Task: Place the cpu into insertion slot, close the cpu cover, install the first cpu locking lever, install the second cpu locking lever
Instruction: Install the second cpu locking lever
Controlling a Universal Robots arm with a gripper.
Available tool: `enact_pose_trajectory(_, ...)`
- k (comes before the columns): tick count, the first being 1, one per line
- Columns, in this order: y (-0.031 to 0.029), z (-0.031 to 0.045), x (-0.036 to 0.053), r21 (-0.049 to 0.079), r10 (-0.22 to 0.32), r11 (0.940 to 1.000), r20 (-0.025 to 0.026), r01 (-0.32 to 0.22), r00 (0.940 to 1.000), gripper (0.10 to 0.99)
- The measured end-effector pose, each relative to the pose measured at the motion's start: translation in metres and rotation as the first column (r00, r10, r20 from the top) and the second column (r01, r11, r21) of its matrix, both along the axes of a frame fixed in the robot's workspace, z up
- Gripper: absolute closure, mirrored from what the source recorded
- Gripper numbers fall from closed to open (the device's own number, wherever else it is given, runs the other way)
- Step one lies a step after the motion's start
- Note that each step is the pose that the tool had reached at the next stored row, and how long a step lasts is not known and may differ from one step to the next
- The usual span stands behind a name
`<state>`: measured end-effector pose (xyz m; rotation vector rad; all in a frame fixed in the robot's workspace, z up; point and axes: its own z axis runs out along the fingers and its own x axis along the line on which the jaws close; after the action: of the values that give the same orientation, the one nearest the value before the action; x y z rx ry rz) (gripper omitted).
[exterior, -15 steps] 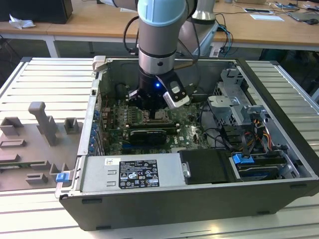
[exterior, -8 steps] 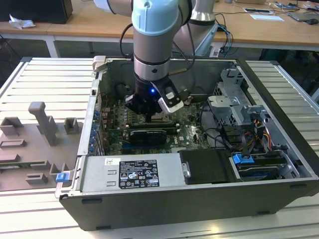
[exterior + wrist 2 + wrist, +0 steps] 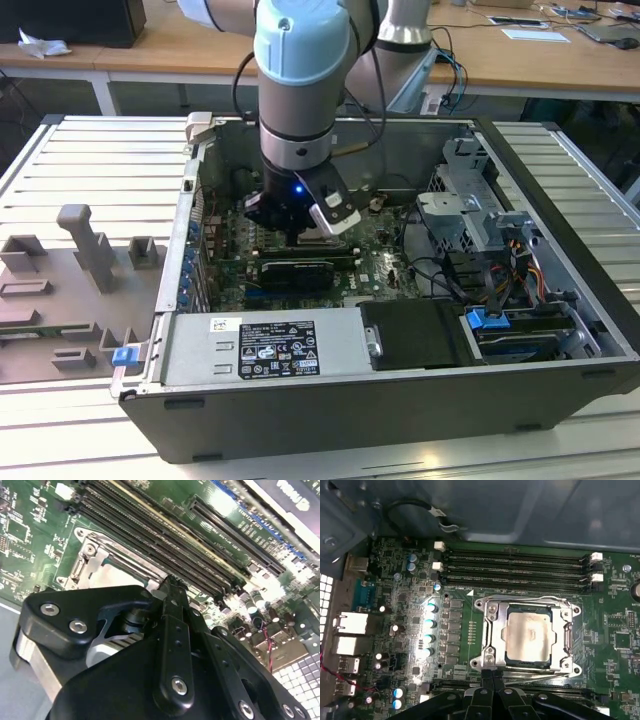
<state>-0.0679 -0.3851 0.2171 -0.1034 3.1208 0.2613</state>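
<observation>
I am low inside the open computer case [image 3: 330,400], which lies on its side on the ribbed tabletop [image 3: 90,170]. In the exterior view my arm comes down from the top centre of the frame, and my end effector [image 3: 300,232] is just above the green motherboard [image 3: 385,262], in the middle of the case.

In the first wrist view the cpu [image 3: 530,636] sits flat in the insertion slot [image 3: 529,666], right of the frame centre. Its dull metal top shows through the big cut-out of the cpu cover [image 3: 490,630], and the cover lies down flat around it. My end effector [image 3: 493,674] is at the lower edge of this frame. Its two black fingers [image 3: 486,680] are pressed together with no gap that I can see, and nothing is between them. The tips are at the near edge of the silver frame; I cannot tell if they touch it.

The room around the socket is narrow. The long black memory slots [image 3: 520,565] run along its far edge, near the grey case wall [image 3: 520,510], and another black slot [image 3: 450,684] lies close to its near edge, beside my fingers. In the second wrist view my end effector [image 3: 170,582] points at the corner of the socket frame [image 3: 95,555], and the long slots [image 3: 150,535] run just beside it.

In the exterior view the power supply box [image 3: 260,345] is along the lower edge of the case, and the drive cage [image 3: 470,210] is at the right.
</observation>
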Motion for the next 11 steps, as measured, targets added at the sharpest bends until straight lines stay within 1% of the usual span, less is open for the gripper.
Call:
enact_pose_trajectory(1, -0.0002, -0.0003, -0.0012, 0.001, 0.0, 1.0, 0.0011, 0.0, 1.0, 0.98)
enact_pose_trajectory(3, -0.0014, -0.0012, -0.0046, 0.016, 0.0, 0.9999, 0.0034, 0.0, 1.0, 0.98)
enact_pose_trajectory(5, -0.0028, -0.0025, -0.0056, 0.019, 0.0, 0.9998, 0.0048, 0.0, 1.0, 0.98)
enact_pose_trajectory(7, -0.004, -0.0049, -0.0057, 0.022, 0.0, 0.9998, 0.0048, 0.0, 1.0, 0.98)
enact_pose_trajectory(11, -0.0047, -0.0089, -0.0058, 0.032, 0.0, 0.9995, 0.0054, 0.0, 1.0, 0.98)
